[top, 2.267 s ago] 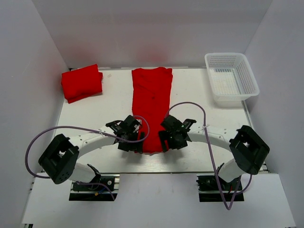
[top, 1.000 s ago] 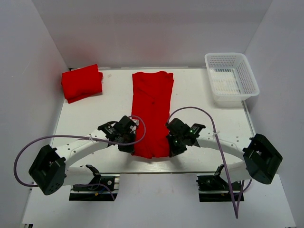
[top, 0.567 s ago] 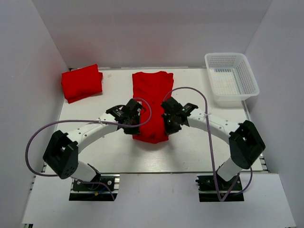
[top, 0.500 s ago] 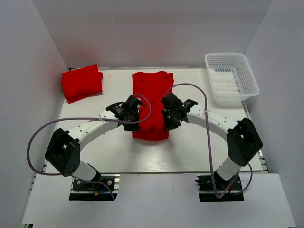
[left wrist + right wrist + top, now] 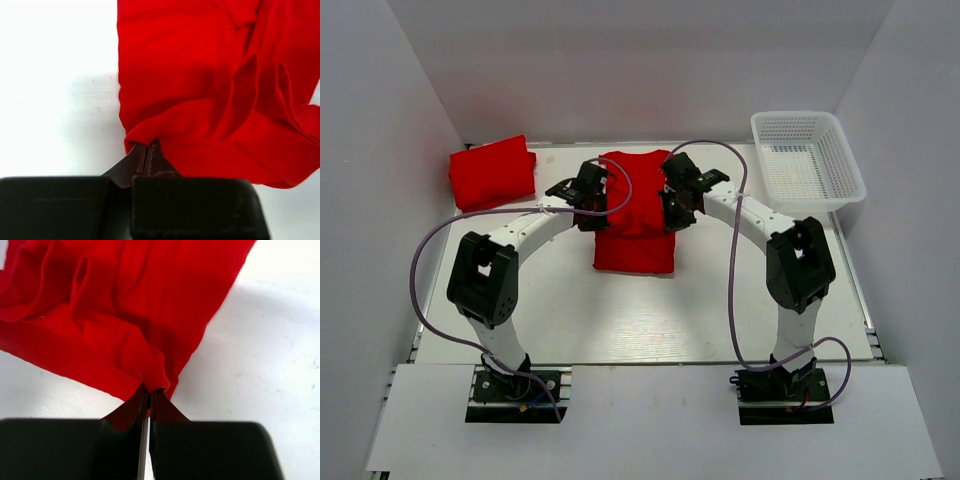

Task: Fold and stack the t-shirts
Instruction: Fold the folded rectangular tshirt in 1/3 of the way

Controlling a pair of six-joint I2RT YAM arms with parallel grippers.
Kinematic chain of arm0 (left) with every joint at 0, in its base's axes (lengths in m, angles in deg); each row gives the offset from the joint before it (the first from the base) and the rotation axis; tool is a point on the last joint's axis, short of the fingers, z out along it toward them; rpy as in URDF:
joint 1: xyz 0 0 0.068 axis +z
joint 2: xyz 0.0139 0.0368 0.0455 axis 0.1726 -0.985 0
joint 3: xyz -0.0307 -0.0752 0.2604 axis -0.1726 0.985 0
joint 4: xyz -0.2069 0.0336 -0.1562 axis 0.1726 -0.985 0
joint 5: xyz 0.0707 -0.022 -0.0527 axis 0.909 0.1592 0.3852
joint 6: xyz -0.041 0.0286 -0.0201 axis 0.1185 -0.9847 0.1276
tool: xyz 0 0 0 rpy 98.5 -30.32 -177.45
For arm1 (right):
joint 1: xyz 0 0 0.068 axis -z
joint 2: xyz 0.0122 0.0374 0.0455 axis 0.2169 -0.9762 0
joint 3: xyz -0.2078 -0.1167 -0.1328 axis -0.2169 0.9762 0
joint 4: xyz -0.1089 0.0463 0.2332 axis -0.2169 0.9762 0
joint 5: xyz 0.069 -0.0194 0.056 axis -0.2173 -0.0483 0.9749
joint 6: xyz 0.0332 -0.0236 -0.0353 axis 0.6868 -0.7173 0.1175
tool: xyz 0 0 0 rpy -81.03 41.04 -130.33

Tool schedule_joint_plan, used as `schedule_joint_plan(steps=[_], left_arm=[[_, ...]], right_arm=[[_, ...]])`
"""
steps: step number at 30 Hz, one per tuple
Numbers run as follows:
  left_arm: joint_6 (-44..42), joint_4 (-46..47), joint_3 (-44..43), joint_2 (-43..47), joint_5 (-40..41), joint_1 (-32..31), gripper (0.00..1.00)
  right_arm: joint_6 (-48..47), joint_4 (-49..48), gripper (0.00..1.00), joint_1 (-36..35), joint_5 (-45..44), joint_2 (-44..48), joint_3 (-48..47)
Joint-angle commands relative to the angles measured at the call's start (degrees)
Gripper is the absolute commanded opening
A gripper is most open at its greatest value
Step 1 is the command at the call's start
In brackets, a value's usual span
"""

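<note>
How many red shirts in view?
2. Folded shirt far left on the table; second shirt mid-table, pinched by left gripper and right gripper. The folded one may hide more.

- The left fingers [image 5: 137, 159] and right fingers [image 5: 159, 404] have carried the near hem toward the desk's far edge.
- The t-shirt [image 5: 635, 240] is now doubled over, shorter.

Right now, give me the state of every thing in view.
Middle t-shirt: partly folded, near end doubled over, pinched at both sides.
Far-left t-shirt: folded, lying apart, untouched.
Basket: upright, empty.
Left pincer: shut on middle t-shirt.
Right pincer: shut on middle t-shirt.
</note>
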Motion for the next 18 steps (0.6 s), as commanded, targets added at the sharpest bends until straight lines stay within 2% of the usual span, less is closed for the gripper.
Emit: schedule_joint_plan(steps=[1, 8, 18], left_arm=[[-4.08, 4.76, -1.24, 0.62, -1.94, 1.36, 0.0], [-8.75, 12.06, -1.23, -1.83, -4.85, 1.89, 0.0], [-9.81, 12.59, -2.28, -5.97, -4.14, 3.99, 0.0]], right_arm=[[-1.75, 0.55, 0.0, 1.64, 2.38, -1.27, -3.54], [-1.66, 0.37, 0.0, 4.02, 2.11, -3.46, -5.12], [-4.21, -3.4, 0.0, 6.57, 5.8, -8.38, -7.58]])
